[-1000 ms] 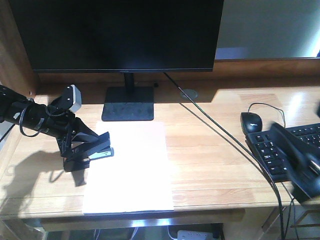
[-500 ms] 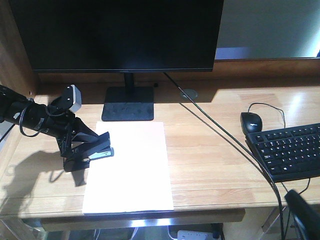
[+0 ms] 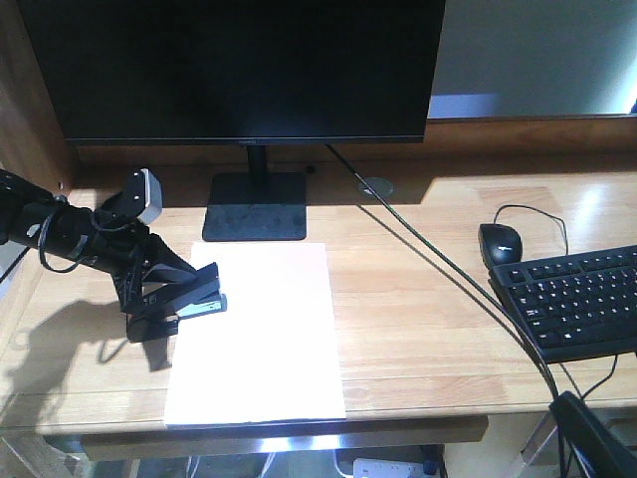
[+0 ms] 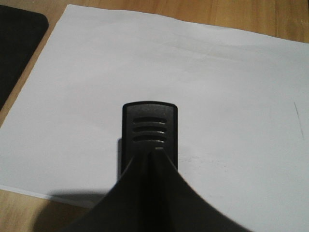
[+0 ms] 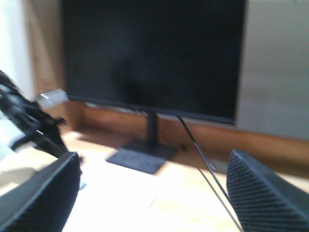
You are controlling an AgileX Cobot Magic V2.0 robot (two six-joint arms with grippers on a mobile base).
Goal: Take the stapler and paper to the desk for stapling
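The left gripper (image 3: 184,299) is pinched on the stapler (image 3: 199,297), its two dark fingers (image 4: 145,203) meeting over the stapler's rear so that only the ribbed black nose pokes out ahead of them; the nose sits over the left edge of the paper (image 3: 261,334), which lies flat on the desk (image 3: 428,329) and spreads away ahead of and to the right of the hand.

The stapler reads as small, rigid and fairly dense — a hard plastic shell that could slip if held by its smooth flanks, so a grip across the back half of the body, as now, looks the sound one; pressing down through the top would close it. The paper is the opposite: light, limp, easily creased or dragged; any sideways slide of the stapler would likely carry the sheet along, so it is best left lying and approached from its edge.

The right gripper (image 5: 149,193) is spread wide with nothing between its fingers, well apart from the sheet; only a dark tip of that arm shows at the low right corner of the front view.

Beyond the left hand, the monitor stand (image 3: 255,206) sits just past the far edge of the paper; a black cable (image 3: 438,264) runs diagonally across the desk to the right of the sheet; farther right lie a mouse (image 3: 501,243) and keyboard (image 3: 582,301) — none of them lies between the left hand and the sheet.
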